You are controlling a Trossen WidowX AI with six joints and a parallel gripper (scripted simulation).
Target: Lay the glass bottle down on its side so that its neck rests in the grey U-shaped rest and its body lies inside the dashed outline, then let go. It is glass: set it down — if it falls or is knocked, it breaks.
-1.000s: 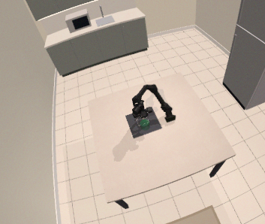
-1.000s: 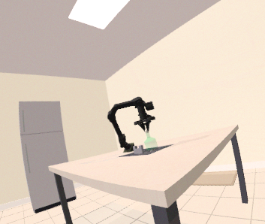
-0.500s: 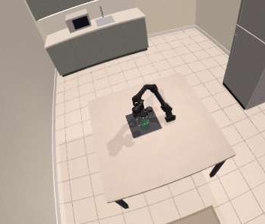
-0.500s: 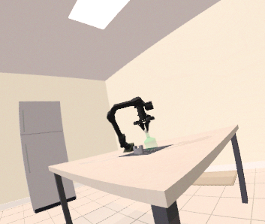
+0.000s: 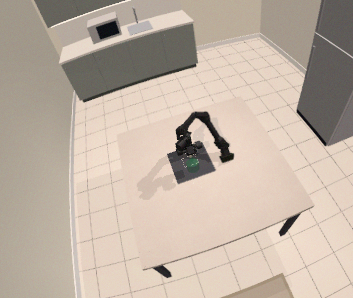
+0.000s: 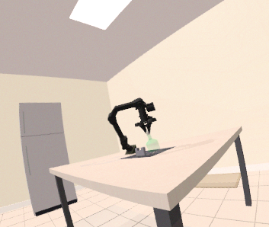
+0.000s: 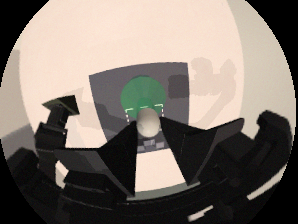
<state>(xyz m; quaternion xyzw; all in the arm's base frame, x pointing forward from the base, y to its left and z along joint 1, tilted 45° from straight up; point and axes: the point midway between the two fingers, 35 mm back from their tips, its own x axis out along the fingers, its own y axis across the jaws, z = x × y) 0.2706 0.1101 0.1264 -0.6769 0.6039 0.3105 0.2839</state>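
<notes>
Exterior view shows the arm (image 5: 213,129) (image 6: 113,119) rising from its base (image 5: 227,158) (image 6: 131,152), bent sharply at the elbow, with its forearm reaching over toward the dark mat (image 5: 180,176) (image 6: 165,150) (image 7: 104,89). From the wrist, the gripper (image 5: 191,152) (image 6: 148,132) (image 7: 148,121) points down at the table (image 5: 228,210) (image 6: 143,179) (image 7: 70,50), its fingers partway apart and closed on the neck of the green glass bottle (image 5: 193,165) (image 6: 153,145) (image 7: 142,91).

The bottle is roughly upright, neck up, its wide body below the fingertips and over the mat; whether its bottom touches the mat, I cannot tell. In the wrist view, the pale top of the neck sits between the two dark fingers, with the green body beyond it. The body overlaps part of the dashed outline (image 7: 128,117). The grey U-shaped rest (image 6: 140,152) (image 7: 150,143) stands on the mat near the bottle, its slot facing up, and the neck is out of it, above in the grip.
</notes>
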